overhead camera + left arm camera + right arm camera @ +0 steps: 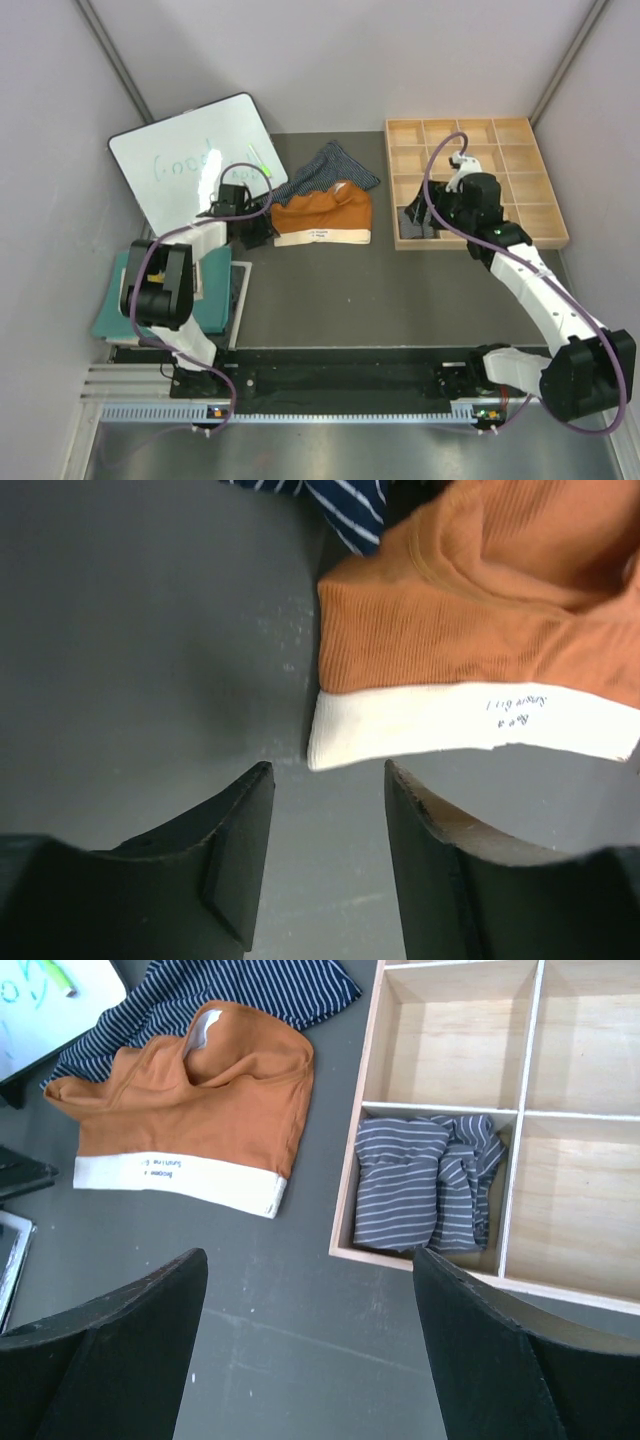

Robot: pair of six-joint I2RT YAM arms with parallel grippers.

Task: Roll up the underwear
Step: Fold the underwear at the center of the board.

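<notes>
Spread with nothing between them, the left jaws fill the foreground of the left wrist view. Just ahead of their gap lies the near left corner of the rust-orange pair. Its cream waistband runs crosswise to the right, flat on the grey worktop, and the navy striped pair peeks out behind.

From the right wrist, the right jaws stand wide and empty above the wooden tray, where the grey pinstriped pair sits bunched in the near-left compartment.

Overhead, the left arm is clearly nearer the orange pair, so rolling it likely starts at that waistband corner.
</notes>
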